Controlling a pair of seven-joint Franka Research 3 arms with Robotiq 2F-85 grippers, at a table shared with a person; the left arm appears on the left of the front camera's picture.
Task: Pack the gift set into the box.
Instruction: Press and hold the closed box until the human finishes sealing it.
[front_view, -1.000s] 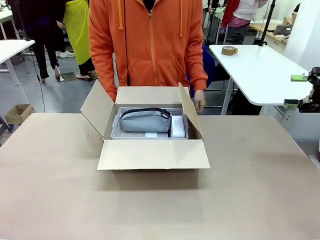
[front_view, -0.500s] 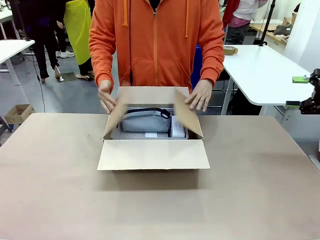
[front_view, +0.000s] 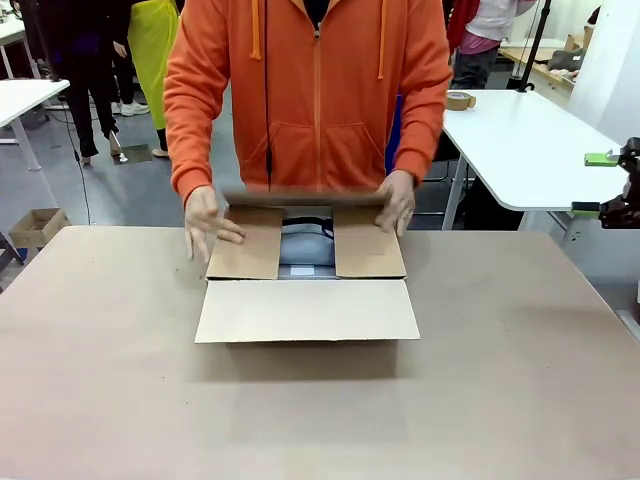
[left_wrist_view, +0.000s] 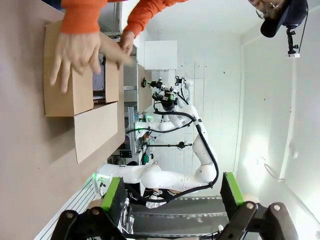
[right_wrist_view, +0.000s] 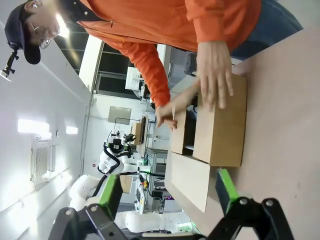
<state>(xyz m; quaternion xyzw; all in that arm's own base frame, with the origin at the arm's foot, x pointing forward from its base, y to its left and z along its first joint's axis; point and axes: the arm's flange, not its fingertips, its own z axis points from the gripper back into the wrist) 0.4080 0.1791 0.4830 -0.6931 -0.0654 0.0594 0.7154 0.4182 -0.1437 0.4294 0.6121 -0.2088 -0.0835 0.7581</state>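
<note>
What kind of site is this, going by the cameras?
Likely a robotics lab or test workshop: a white robot arm beyond the left gripper, a white worktable with a tape roll, and a person packing a box.

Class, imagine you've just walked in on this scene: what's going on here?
A person in an orange hooded sweatshirt is closing a plain brown cardboard box with both hands. The two side flaps are folded in, the far flap is swinging over, and the near flap lies open. Through the gap shows the grey-blue package with a dark band, packed inside. The robot's left gripper and right gripper are open and hold nothing.
</note>
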